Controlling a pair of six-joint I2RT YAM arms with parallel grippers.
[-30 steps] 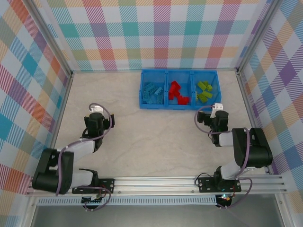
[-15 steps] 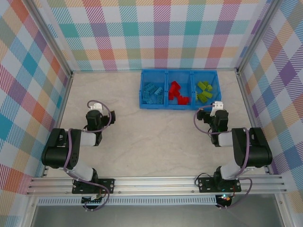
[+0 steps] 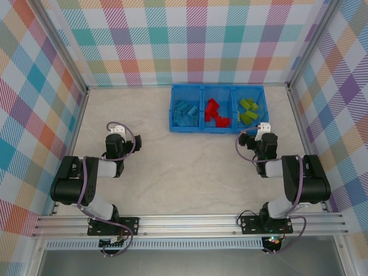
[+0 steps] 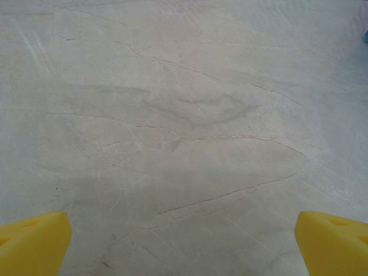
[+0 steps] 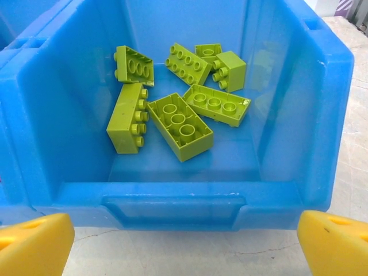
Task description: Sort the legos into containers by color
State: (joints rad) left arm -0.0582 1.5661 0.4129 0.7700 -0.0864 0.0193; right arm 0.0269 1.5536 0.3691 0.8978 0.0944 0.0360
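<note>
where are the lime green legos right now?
Top view: the lime green legos sit in the right-hand compartment of the blue tray, beside the red legos in the middle one, just beyond the open right gripper.

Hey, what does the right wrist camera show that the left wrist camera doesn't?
Right wrist: seven lime green bricks lying loose in a blue bin compartment. Left wrist: a wide stretch of marbled table. Shared: yellow fingertips at the bottom corners, the right gripper and left gripper both open and holding nothing.
</note>
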